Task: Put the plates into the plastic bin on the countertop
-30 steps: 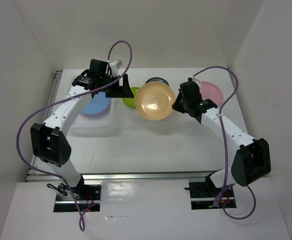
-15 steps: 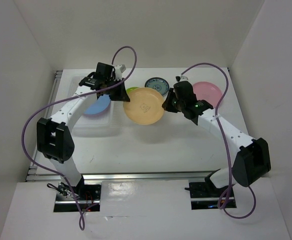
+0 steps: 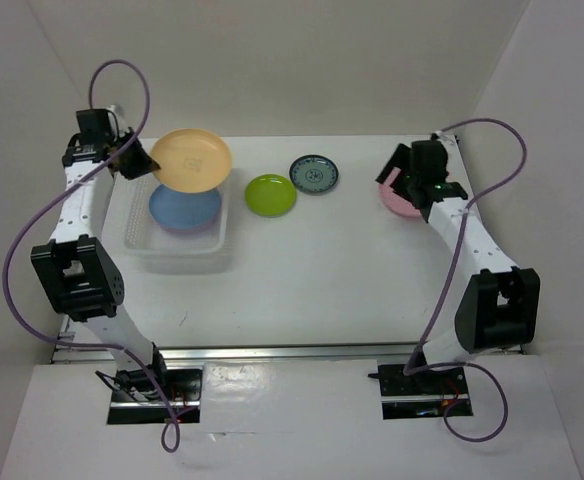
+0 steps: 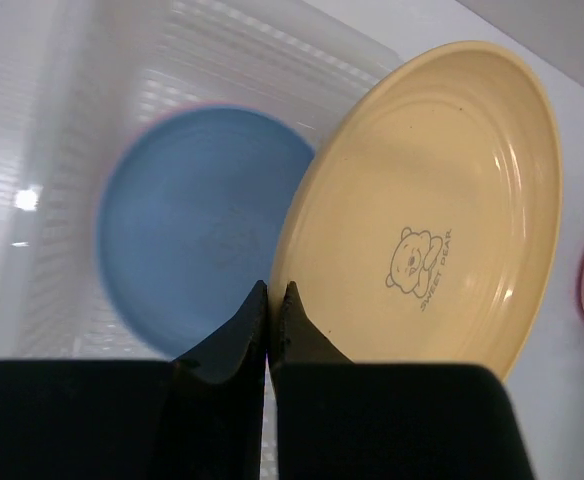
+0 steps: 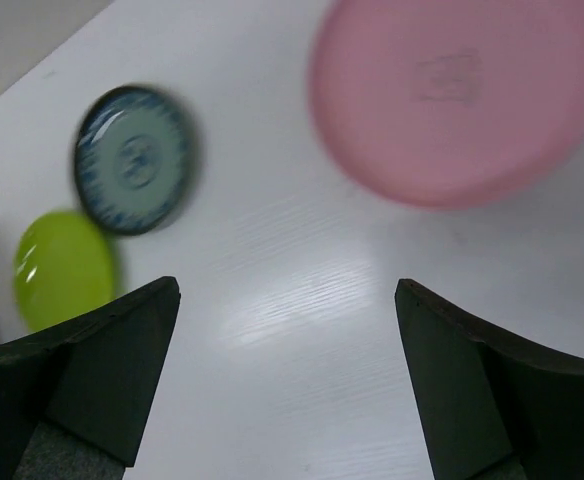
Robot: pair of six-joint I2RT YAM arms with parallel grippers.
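My left gripper [image 3: 140, 160] [image 4: 274, 290] is shut on the near rim of the orange-yellow plate [image 3: 192, 158] [image 4: 442, 200]. It holds the plate tilted above the back edge of the plastic bin [image 3: 177, 260] [image 4: 252, 60]. A blue plate [image 3: 185, 207] [image 4: 202, 220] lies in the bin, and a pinkish rim shows under it. My right gripper [image 3: 392, 182] [image 5: 284, 290] hangs open and empty over the countertop [image 3: 352, 260], beside a pink plate [image 3: 404, 203] [image 5: 452, 95]. The lime green plate [image 3: 270, 194] [image 5: 62, 265] and the dark teal patterned plate [image 3: 314, 174] [image 5: 135, 160] lie between the arms.
White walls close in the countertop at the left, back and right. A metal rail [image 3: 292, 350] runs along the front edge. Purple cables loop above both arms.
The orange-yellow plate passed from the right gripper to the left, which shut on it and swung it left over the bin. The right gripper opened and drew back right to the pink plate.
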